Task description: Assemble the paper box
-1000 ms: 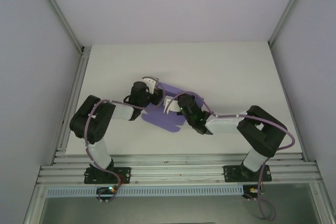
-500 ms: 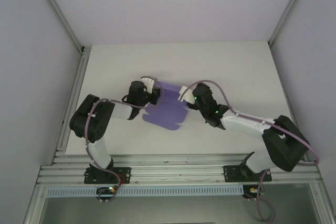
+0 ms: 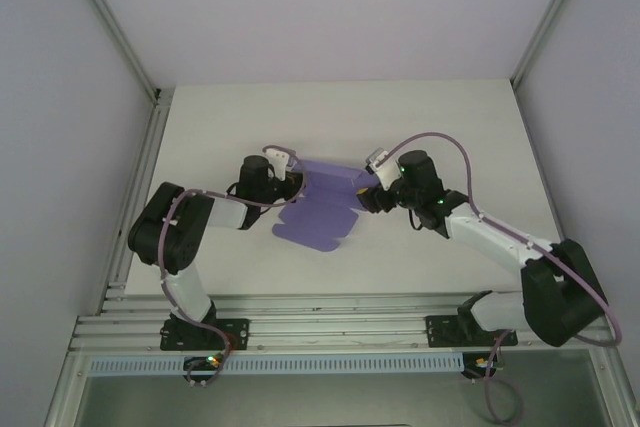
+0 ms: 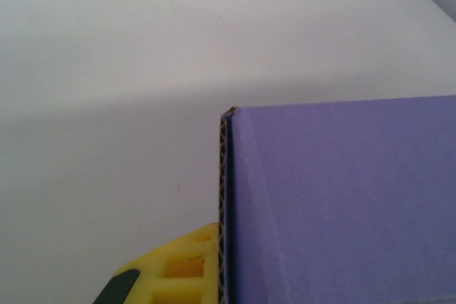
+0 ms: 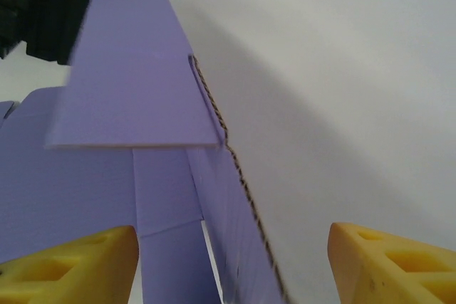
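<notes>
paper box (image 3: 322, 209): purple, one flap raised, on bench (image 3: 450, 127)
left gripper (image 3: 288, 179): box's 9 o'clock edge; jaws' spread unclear
right gripper (image 3: 366, 187): 3 o'clock edge; jaws wide

The bench (image 3: 420, 117) is a plain white, matte surface. On it lies the purple paper box (image 3: 322, 209), a die-cut corrugated sheet near the middle, well clear of both side edges. Its near flaps rest flat on the bench; its far panels stand folded up.
</notes>
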Motion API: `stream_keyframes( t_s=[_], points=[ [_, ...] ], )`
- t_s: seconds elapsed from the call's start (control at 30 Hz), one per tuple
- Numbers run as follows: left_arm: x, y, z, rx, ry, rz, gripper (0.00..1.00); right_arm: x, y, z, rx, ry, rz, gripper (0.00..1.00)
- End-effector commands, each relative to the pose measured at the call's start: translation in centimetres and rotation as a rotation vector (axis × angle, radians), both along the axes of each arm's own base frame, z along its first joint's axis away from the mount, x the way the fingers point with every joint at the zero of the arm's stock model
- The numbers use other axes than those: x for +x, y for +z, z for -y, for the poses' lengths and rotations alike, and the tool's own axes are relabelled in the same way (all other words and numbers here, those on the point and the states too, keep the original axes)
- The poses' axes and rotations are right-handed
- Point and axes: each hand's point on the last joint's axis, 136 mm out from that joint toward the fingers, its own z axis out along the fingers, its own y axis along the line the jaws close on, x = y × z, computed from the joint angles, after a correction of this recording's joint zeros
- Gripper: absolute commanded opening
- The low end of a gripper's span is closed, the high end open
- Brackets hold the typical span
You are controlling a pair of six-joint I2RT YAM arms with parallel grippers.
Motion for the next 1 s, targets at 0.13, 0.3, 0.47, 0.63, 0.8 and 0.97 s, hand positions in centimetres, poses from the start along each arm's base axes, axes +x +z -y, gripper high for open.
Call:
stream_keyframes(
  t_s=[0.13, 0.3, 0.47, 0.63, 0.8, 0.97],
  points=[
    [-0.5, 0.3, 0.6, -0.012, -0.045, -0.038, 0.01, 1.1, 0.7, -2.3, 0.144, 0.01, -0.067, 0.23],
    [-0.4, -0.5, 0.9, -0.022, -0.051, -0.075, 0.17, 0.2, 0.8, -2.8, 0.188, 0.042, -0.086, 0.0],
    [-0.1, -0.9, 1.0, -0.041, -0.051, -0.104, 0.24, -0.1, -0.1, -2.7, 0.169, 0.05, -0.107, 0.0],
    [-0.4, -0.9, 1.2, -0.067, -0.082, -0.102, 0.36, -0.1, -0.1, -3.0, 0.178, 0.069, -0.116, 0.0],
    [0.3, -1.0, 0.9, -0.082, -0.065, -0.098, 0.31, -0.5, -0.4, -3.5, 0.186, 0.104, -0.145, 0.0],
    [1.8, -0.2, 0.5, -0.119, -0.055, -0.055, 0.31, -1.1, -0.7, -3.8, 0.195, 0.138, -0.172, 0.0]
  ],
)
